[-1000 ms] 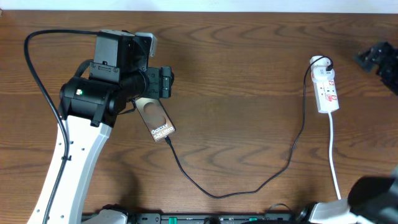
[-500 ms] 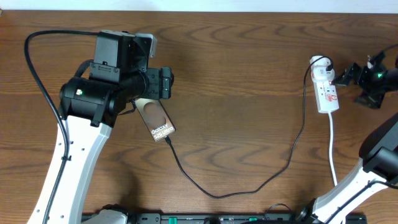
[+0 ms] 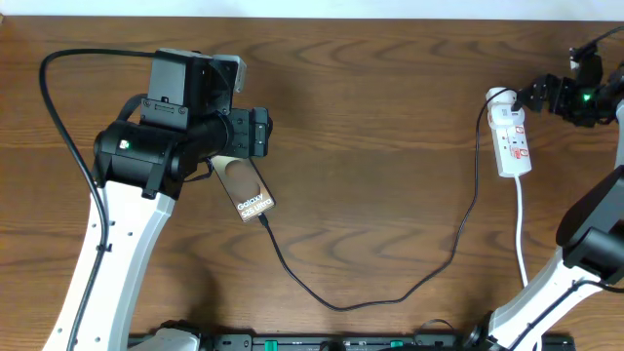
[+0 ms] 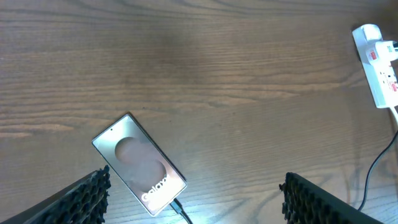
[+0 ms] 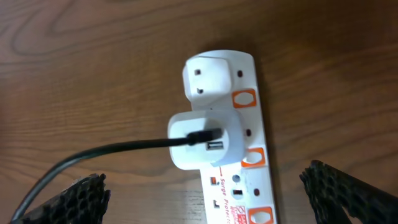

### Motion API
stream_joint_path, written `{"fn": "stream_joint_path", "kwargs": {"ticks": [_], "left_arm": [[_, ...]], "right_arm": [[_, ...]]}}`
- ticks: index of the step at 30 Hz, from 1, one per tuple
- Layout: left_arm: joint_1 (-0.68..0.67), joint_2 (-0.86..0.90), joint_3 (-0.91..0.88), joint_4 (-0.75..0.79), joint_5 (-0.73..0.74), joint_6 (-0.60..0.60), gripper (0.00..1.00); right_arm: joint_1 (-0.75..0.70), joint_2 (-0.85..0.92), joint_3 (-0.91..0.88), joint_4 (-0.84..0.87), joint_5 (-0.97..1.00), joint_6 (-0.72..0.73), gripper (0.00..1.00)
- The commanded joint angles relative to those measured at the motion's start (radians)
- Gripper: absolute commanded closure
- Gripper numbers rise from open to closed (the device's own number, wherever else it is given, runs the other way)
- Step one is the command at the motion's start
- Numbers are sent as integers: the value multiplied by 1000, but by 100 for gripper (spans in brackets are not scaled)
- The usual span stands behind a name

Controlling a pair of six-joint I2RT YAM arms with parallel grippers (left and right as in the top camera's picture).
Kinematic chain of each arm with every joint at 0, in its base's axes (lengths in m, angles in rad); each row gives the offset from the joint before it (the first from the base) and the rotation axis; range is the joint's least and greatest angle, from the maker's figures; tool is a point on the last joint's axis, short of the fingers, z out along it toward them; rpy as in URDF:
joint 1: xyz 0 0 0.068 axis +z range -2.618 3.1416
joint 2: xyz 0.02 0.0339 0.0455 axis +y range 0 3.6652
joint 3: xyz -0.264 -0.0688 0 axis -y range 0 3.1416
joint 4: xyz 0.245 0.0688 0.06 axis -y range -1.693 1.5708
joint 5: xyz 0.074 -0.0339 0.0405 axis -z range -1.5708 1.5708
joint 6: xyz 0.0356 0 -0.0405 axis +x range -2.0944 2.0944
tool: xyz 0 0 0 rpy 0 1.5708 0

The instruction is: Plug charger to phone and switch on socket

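Flat light smartphone (image 3: 249, 192) at 9 o'clock, thin black charger cable (image 3: 390, 292) apparently seated (tip meets its edge). Right gripper (image 5: 211, 193), wide, hovers at 2 o'clock over white red-marked power strip (image 5: 252, 186); we judge it placed for switching on. Left gripper (image 4: 196, 194) wide.

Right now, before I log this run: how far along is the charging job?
Looks done: the tip of the charger meets the bottom edge of the phone, its other end in a white adapter on the socket. In hand: the right gripper, open, hovers over the socket. Left: pressing the switch; its state is unreadable.
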Motion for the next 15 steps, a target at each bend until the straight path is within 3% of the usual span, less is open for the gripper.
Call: {"fn": "stream_joint_path", "kwargs": {"ticks": [1,6,15], "left_arm": [[-2,-2,-1,-2,-14,8,13],[-2,-2,-4,-2,-13,1,13],[-2,-1,-6,-16,-14,2,14]], "right_arm": [[27,16,-18,3,-2,-26,2],[33,53,-18,-17,-4,46,9],[43,140,-18,-51,-28,44,8]]}}
